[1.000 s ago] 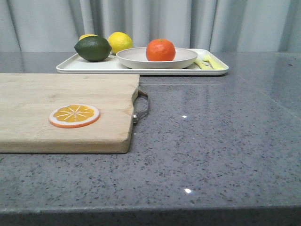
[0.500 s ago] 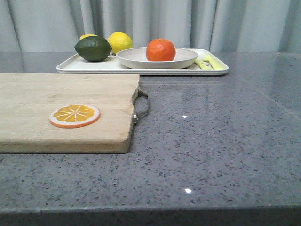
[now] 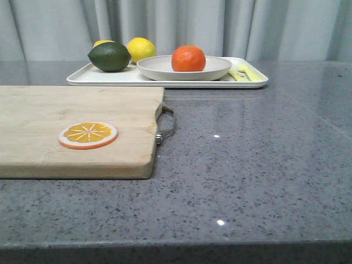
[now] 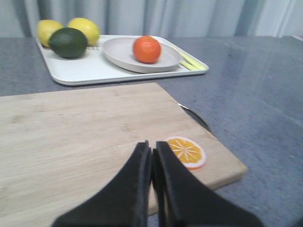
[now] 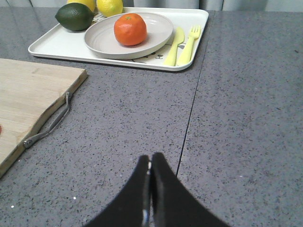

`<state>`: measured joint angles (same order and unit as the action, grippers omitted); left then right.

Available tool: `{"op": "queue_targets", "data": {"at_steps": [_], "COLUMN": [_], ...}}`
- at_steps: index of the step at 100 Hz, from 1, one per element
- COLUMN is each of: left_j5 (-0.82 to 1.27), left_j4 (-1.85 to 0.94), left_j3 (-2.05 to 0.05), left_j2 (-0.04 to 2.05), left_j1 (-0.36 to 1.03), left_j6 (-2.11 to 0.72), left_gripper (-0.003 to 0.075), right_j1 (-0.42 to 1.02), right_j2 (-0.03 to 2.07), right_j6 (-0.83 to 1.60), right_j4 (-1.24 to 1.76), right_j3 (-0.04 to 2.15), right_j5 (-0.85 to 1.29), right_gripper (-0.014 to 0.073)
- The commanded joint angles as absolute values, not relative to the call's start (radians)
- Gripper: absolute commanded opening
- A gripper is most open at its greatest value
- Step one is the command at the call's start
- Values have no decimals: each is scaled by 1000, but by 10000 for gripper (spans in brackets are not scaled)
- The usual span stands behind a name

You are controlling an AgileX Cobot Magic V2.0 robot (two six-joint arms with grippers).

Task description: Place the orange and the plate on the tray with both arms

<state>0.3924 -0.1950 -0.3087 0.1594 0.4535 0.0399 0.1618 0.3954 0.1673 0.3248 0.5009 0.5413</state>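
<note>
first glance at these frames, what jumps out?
The orange sitting in the plate on the white tray at the far side of the table, with a dark green lime and lemons on the tray's left end. Nearer, an orange slice lies on the wooden cutting board. Both the left gripper and right gripper are shut, empty and well back from the tray.

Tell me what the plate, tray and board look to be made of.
Plate: likely ceramic or melamine, smooth off-white with soft sheen. Tray: probably plastic, white, thin rim, rounded corners. Board: wood, pale visible grain, matte, with metal handle.
</note>
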Motion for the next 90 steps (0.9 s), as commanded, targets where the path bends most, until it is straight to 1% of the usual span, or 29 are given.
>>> {"op": "queue_targets", "data": {"at_steps": [1, 23, 42, 53, 72, 90], "left_j5": [244, 94, -37, -87, -48, -48], "left_j4": [-199, -159, -132, -120, -120, -125], "left_j3": [-286, -163, -48, 5, 24, 24], "left_j2": [135, 54, 7, -20, -35, -35], "left_j1": [372, 166, 49, 19, 8, 8], "left_j6": [46, 39, 39, 35, -68, -74], "left_gripper": [-19, -19, -19, -19, -19, -19], "right_j1": [160, 160, 160, 160, 160, 160], "right_j2": [400, 400, 400, 400, 400, 400], "right_j6": [176, 176, 176, 176, 176, 176], "right_j4": [332, 332, 332, 332, 332, 332], "right_j3": [525, 525, 525, 525, 525, 525], "right_j5": [474, 474, 474, 474, 473, 472], "right_gripper": [-69, -69, -69, -69, -69, -69]}}
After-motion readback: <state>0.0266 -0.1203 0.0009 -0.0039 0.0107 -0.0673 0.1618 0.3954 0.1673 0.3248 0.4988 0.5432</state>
